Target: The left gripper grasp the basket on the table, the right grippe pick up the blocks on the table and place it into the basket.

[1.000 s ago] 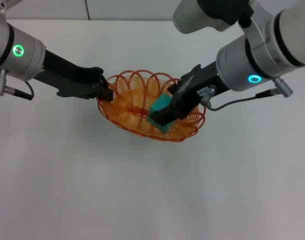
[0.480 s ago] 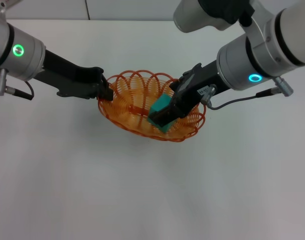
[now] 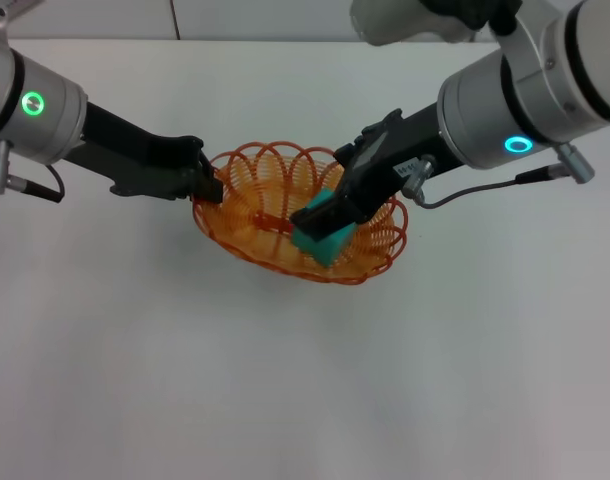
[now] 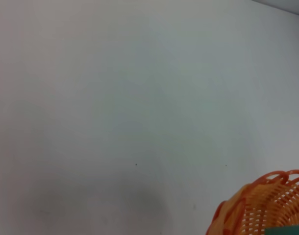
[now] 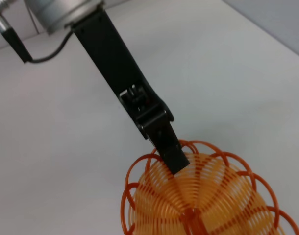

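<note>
Head view – basket (image 3: 275,205): an oval orange wire basket is seen held above the white surface (image 3: 285,390), taken as the landmark.
Head view – left hand (image 3: 211,186): it is placed at the basket's left rim, and its black fingers are pinched on the looped wire there.
Head view – right hand (image 3: 320,222): it is held over the basket's right half, reaching in from the right, and is open above the teal cube (image 3: 323,242).
Head view – teal cube: it is seen tilted inside the basket's outline, near the right rim; whether the basket floor is touched cannot be told.
Left wrist view – basket (image 4: 267,208): only a part of the orange rim is shown at the surface's (image 4: 115,98) edge of view, with a sliver of teal beside it.
Right wrist view – left hand (image 5: 173,157): its black finger is seen laid across the basket's (image 5: 208,200) rim.
</note>
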